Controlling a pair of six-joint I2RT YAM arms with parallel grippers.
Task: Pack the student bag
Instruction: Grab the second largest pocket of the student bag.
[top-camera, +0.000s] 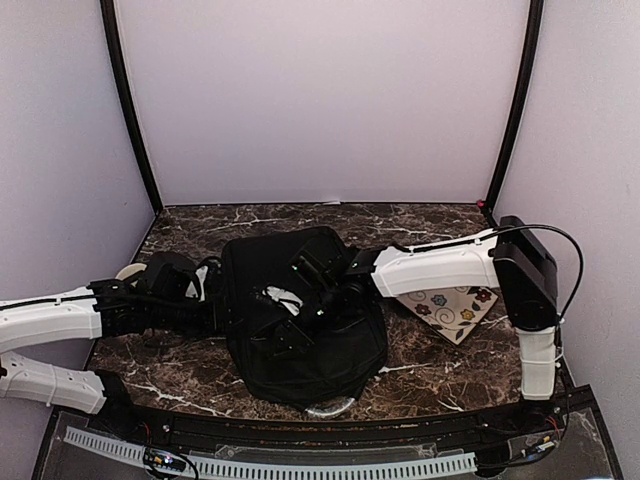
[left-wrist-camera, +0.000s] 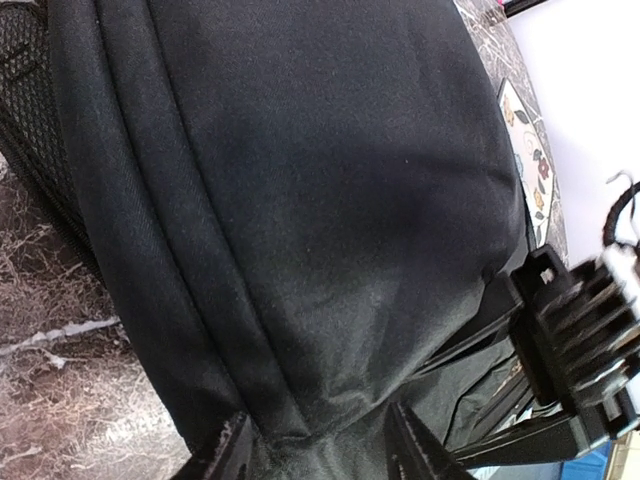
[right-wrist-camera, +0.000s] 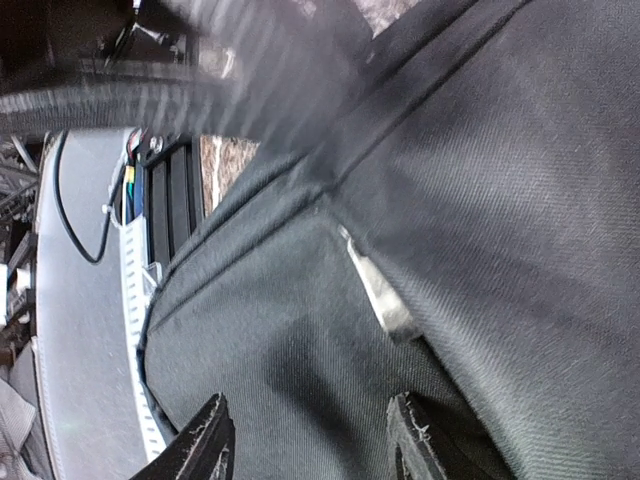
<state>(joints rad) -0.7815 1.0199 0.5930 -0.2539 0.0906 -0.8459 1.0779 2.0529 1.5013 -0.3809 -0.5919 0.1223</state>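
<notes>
From above, the left arm (top-camera: 55, 320) lay low across the marble table (top-camera: 430, 375). The left gripper (top-camera: 205, 300) was against the left side of the student bag (top-camera: 300, 355), which lay slumped in the middle of the table. A small white patch (top-camera: 284, 299) showed among the bag's folds, but its contents could not be made out. The right arm (top-camera: 440, 268) reached in level from the right, with the right gripper (top-camera: 325, 285) over the bag's upper middle. A flower-patterned white piece (top-camera: 455, 305) lay under that arm.

Only the wrist views showed the fingers. The left fingers (left-wrist-camera: 228, 452) stood apart with a stitched ridge of bag cloth running between them; whether they pinched it could not be told. The right fingers (right-wrist-camera: 205, 440) were spread over the cloth, near a grey zipper pull (right-wrist-camera: 378, 292).
</notes>
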